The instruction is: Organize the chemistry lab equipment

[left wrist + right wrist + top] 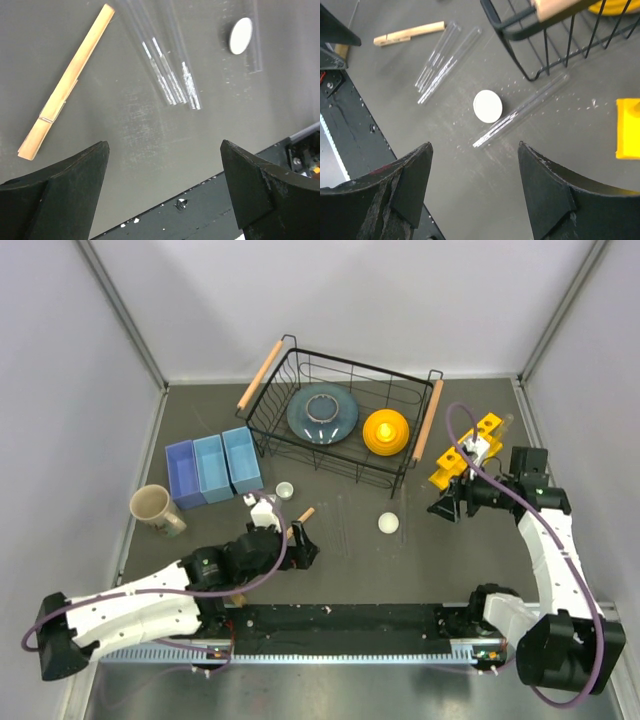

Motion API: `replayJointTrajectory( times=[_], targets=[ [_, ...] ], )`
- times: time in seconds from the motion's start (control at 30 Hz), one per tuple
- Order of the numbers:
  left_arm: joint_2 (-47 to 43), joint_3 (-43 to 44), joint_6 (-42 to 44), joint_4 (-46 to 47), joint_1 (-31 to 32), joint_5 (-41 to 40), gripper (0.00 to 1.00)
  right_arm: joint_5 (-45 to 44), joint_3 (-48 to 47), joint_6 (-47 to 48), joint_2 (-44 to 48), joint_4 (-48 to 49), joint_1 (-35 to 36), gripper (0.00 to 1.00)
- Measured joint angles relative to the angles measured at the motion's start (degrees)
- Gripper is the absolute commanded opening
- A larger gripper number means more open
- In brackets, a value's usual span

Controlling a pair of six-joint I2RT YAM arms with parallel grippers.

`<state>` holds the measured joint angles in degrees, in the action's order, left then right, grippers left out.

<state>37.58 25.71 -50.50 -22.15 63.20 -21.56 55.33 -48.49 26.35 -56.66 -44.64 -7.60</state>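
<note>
The yellow rack [465,455] stands at the right, beside the basket; its corner [627,127] shows in the right wrist view. My right gripper [445,508] [474,146] hovers open and empty over the table, just short of a white round piece [487,106] and one clear tube [525,112] lying against it. Two more clear tubes [165,65] lie side by side, and the wooden stick [65,85] lies to their left. My left gripper [300,545] [164,147] is wide open above bare table near them. A second white round piece [285,490] sits by the blue bins.
A black wire basket [340,420] with wooden handles holds a grey-blue plate [322,413] and an orange bowl [386,430]. Three blue bins [213,468] and a beige mug [155,508] stand at the left. The black base rail [340,625] runs along the near edge.
</note>
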Motion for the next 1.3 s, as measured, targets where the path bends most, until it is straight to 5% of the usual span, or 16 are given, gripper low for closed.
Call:
replayJointTrajectory(
  times=[0.3,0.57,0.83,1.3],
  targets=[
    [20.4,9.2,-3.4,-3.8,-7.0,5.3,0.95,-0.2,7.8,-1.4,2.8,5.6,0.1,0.70],
    [41.3,25.0,-3.9,-9.8,-7.2,7.0,0.52,-0.8,8.7,-1.6,4.4,8.2,0.1,0.70],
    [53.4,33.0,-4.0,-15.6,-7.2,7.0,0.33,-1.7,8.7,-1.4,4.5,8.7,0.1,0.71],
    [54.9,35.6,2.4,-8.3,-7.2,12.0,0.42,-3.1,8.8,-1.0,4.5,8.9,0.1,0.71]
  ],
)
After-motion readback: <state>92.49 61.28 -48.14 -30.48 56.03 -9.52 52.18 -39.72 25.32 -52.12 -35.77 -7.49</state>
